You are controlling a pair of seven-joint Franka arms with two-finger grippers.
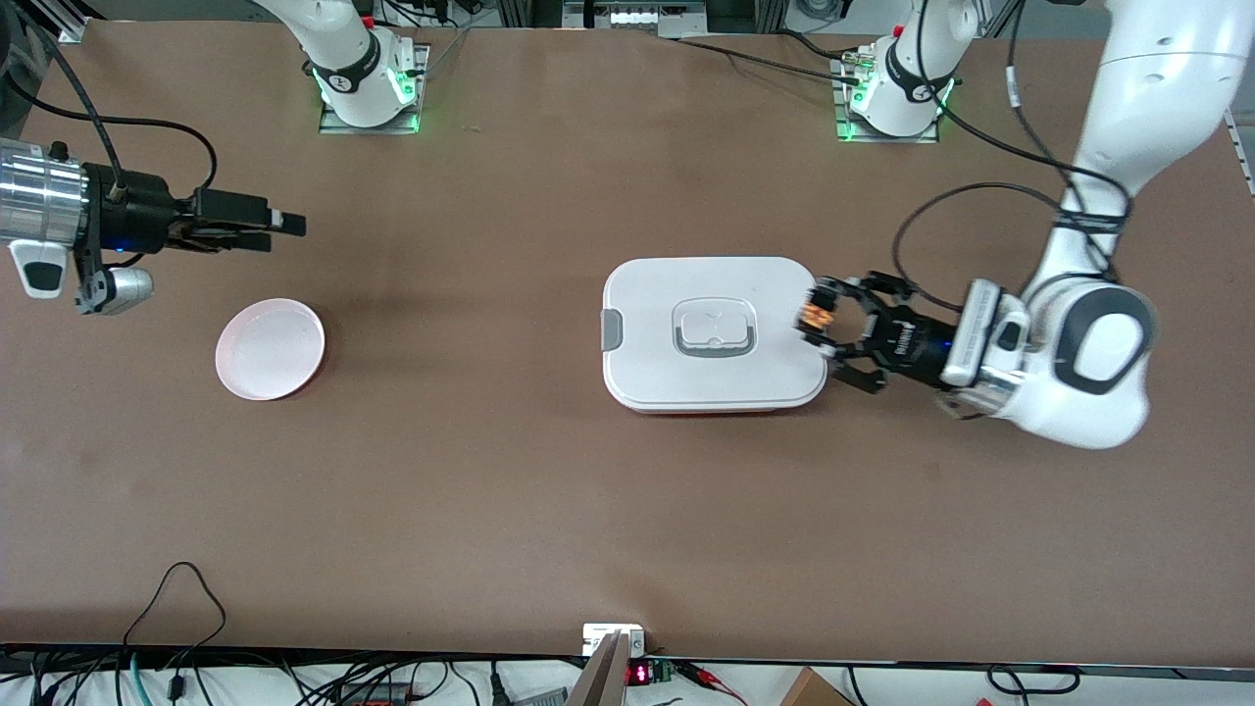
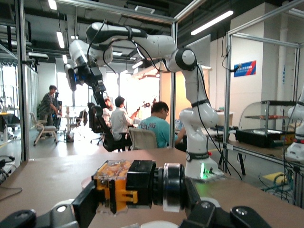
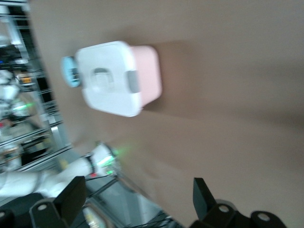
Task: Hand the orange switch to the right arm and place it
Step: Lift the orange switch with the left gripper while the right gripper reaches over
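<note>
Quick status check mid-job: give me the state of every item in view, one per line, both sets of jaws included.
orange switch: held in the left gripper, up in the air over the box's edge.
left gripper: jaws shut on the switch.
right gripper: holds nothing, moving above the table near the plate; its wrist view shows jaws apart.
lidded white box: closed, lid on.
pink plate: on the table, nothing on it.

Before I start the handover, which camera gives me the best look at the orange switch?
The left wrist view: the orange switch fills the foreground, gripped in the left gripper, its orange end and black body plain. The front view shows it only as a small orange speck over the white lidded box. The right wrist view shows it only as a small blurred spot at the left edge.
</note>
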